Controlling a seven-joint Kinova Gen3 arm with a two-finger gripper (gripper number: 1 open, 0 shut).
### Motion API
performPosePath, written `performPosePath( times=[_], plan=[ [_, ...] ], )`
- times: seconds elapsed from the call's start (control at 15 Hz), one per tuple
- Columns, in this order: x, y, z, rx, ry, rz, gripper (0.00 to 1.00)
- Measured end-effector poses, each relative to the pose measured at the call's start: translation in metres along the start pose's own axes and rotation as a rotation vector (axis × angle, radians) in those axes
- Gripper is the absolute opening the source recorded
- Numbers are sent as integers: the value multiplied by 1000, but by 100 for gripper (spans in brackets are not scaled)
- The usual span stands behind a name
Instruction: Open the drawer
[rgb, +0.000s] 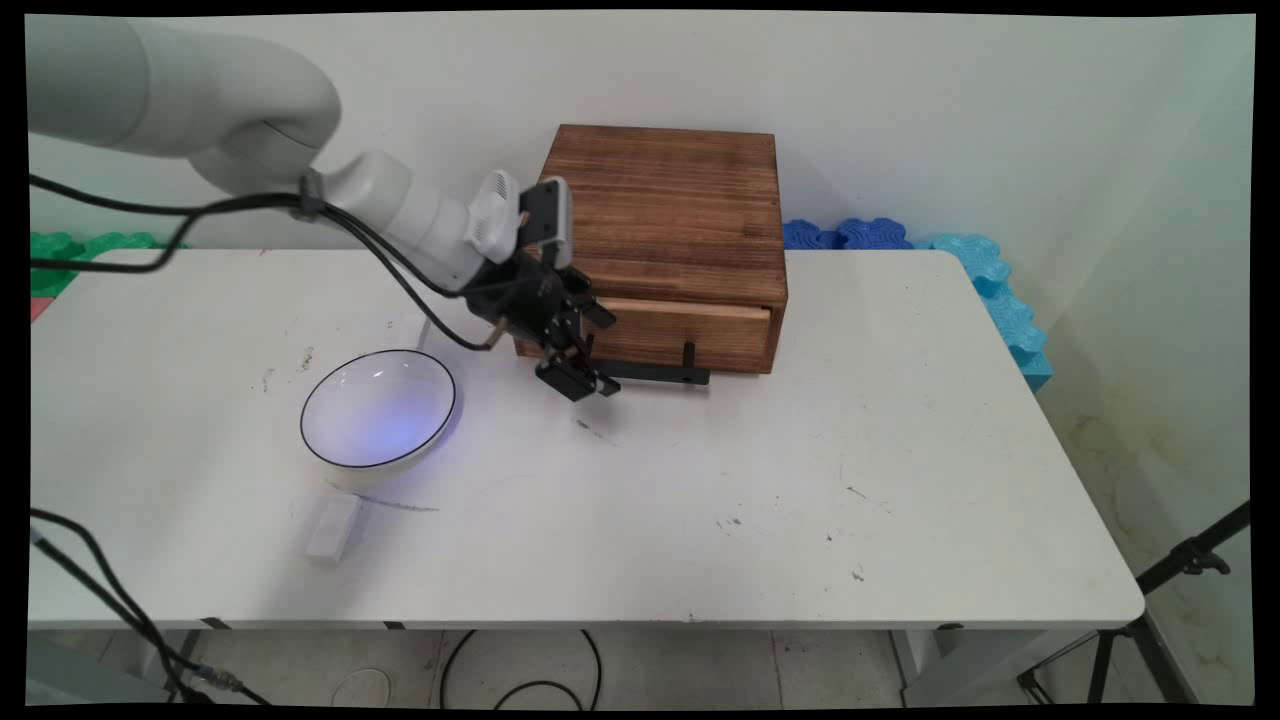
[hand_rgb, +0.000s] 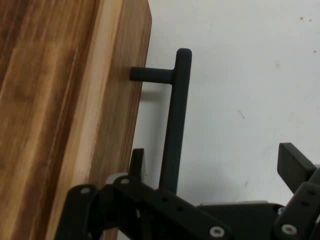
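Observation:
A dark wooden box (rgb: 668, 215) stands at the back middle of the table, with a drawer front (rgb: 690, 335) low on its near side. A black bar handle (rgb: 655, 374) sticks out from that drawer front. My gripper (rgb: 580, 385) is at the handle's left end, open. In the hand view the handle (hand_rgb: 175, 125) runs up between my two fingers (hand_rgb: 136, 159), closer to the left one, and the gripper (hand_rgb: 215, 160) is not closed on it. The drawer front (hand_rgb: 110, 130) lies along the left. A pale strip shows along the drawer's top edge.
A white bowl with a thin black rim (rgb: 378, 408) sits left of the gripper. A small white block (rgb: 333, 527) lies in front of the bowl. Blue foam mats (rgb: 850, 235) and green ones (rgb: 60, 250) line the table's back edge. A tripod leg (rgb: 1190, 560) stands at the lower right.

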Motion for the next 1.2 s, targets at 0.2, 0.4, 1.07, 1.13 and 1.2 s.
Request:
performPosePath(
  times=[0.2,0.4,1.07,1.13,1.2],
  plan=[
    [0,2,18,4,-9,1,100],
    [1,4,29,6,-16,4,100],
    [-2,9,60,8,-40,58,100],
    [-3,9,63,7,-42,66,100],
    [-3,10,65,7,-43,72,100]
  ],
)
